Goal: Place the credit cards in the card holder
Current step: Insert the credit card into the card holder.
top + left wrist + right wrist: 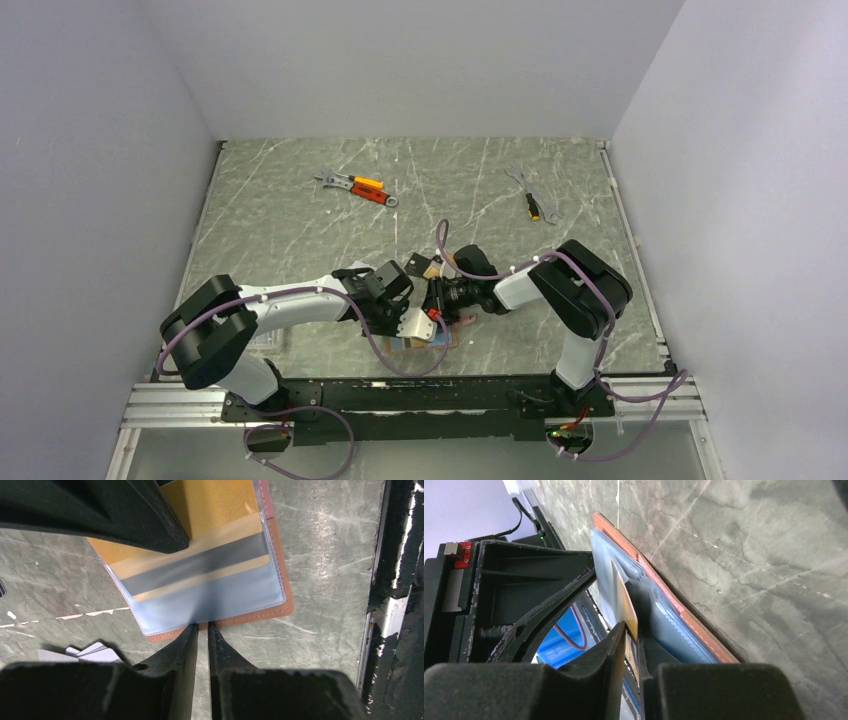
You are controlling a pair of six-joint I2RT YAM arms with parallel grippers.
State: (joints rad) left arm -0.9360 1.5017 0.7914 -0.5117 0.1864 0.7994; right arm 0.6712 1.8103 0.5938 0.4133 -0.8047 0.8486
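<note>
The card holder (250, 618) lies open on the table near the front edge, reddish-brown leather with clear sleeves; it also shows in the top view (458, 340) and the right wrist view (664, 587). My right gripper (634, 630) is shut on an orange-gold card (626, 611), which has a dark stripe (200, 562) and sits partway inside a clear sleeve. My left gripper (202, 626) is at the holder's left edge, its jaws almost together, pinching the sleeve's clear flap. Light grey cards (70, 654) lie on the table beside my left fingers. In the top view both grippers (432, 308) meet over the holder.
Orange-handled tools (357, 187) lie at the back left and a small wrench-like tool (535, 203) at the back right. Small dark and tan flat pieces (422, 265) lie just beyond the grippers. The table's front rail (395, 605) runs close to the holder.
</note>
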